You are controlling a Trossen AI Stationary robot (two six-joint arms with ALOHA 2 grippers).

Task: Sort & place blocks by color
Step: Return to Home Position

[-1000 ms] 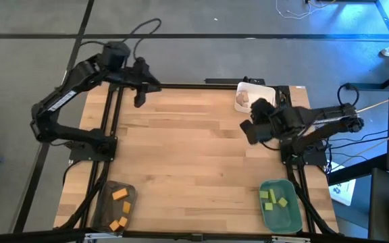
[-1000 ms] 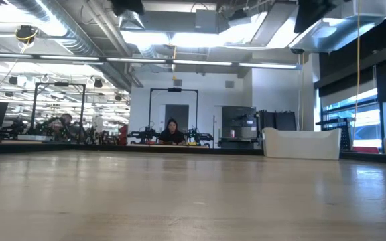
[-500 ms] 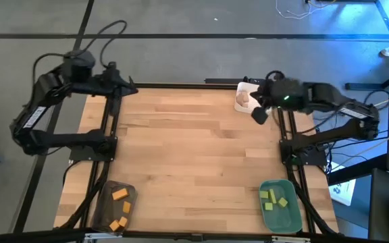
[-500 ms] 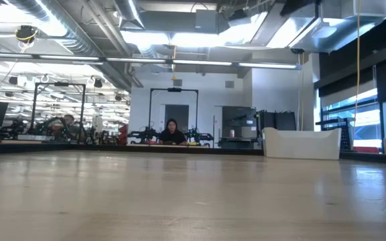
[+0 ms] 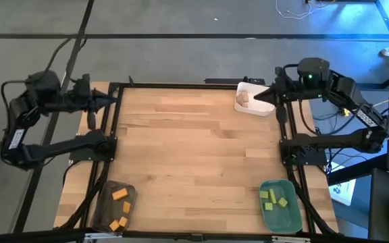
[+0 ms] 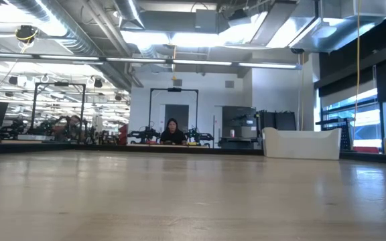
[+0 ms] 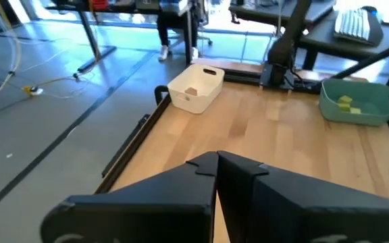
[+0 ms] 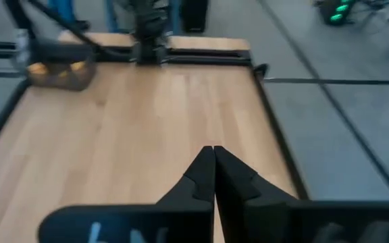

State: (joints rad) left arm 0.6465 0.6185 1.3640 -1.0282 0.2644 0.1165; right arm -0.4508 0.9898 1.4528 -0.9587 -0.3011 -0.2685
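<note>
The blocks are small and lie in three lots, sorted by colour. Four orange blocks [image 5: 119, 194], cube-like and oblong, lie in the grey tray [image 5: 104, 202] at one left corner of the desk [image 5: 194, 155]. Four light green blocks [image 5: 273, 197] lie in the green tray [image 5: 289, 214] at the right corner on that same side. The pale tan blocks [image 5: 244, 100] lie in the white tray [image 5: 256, 108] near the other right corner.

My left jaws hang at the desk's left edge, well apart from the grey tray. They are pressed together tip to tip with nothing between them. My right jaws hang at the right edge, their tips over the middle of the white tray as seen from above. They are likewise closed flat, with nothing in them.

I cannot count the tan blocks: from above they merge into one pale lump, and my right arm covers one side of their tray. From the low camera only the white tray's wall shows, hiding what lies inside, and neither arm appears there. From my right wrist the orange blocks are mere smears of colour inside the grey tray. A person [image 6: 171, 132] sits far off in the room, too small to make out further.
</note>
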